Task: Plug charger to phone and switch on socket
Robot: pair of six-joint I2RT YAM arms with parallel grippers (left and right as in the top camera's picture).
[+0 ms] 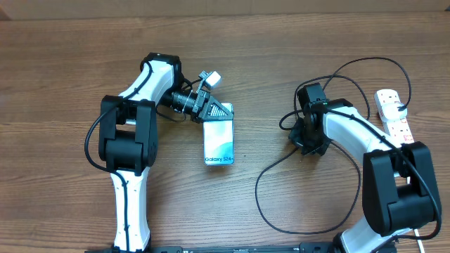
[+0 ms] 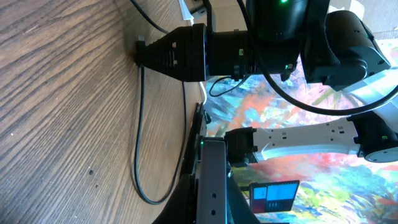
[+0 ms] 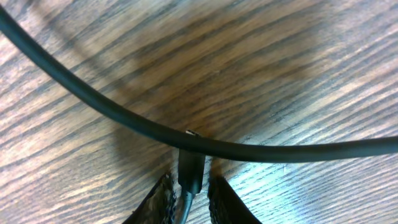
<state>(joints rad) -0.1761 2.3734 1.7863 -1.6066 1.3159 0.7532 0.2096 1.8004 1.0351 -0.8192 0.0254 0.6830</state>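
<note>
The phone (image 1: 219,140) is held up above the wooden table, its screen up and the "Galaxy" text at its near edge. My left gripper (image 1: 216,111) is shut and holds the phone by its far edge; the left wrist view shows its fingers (image 2: 211,186) together beside the glossy screen (image 2: 323,180). The charger (image 1: 257,193) loops across the table to the right. My right gripper (image 1: 307,144) points down over it. In the right wrist view the small black plug tip (image 3: 191,168) lies between the fingertips of that gripper (image 3: 189,183), with a thin gap on each side. Another stretch of the cable (image 3: 124,115) crosses just beyond the tip.
The white socket (image 1: 394,116) lies at the right edge of the table, next to my right arm, with the black cable running up to it. A thin black wire (image 2: 140,124) curves over the wood beside the phone.
</note>
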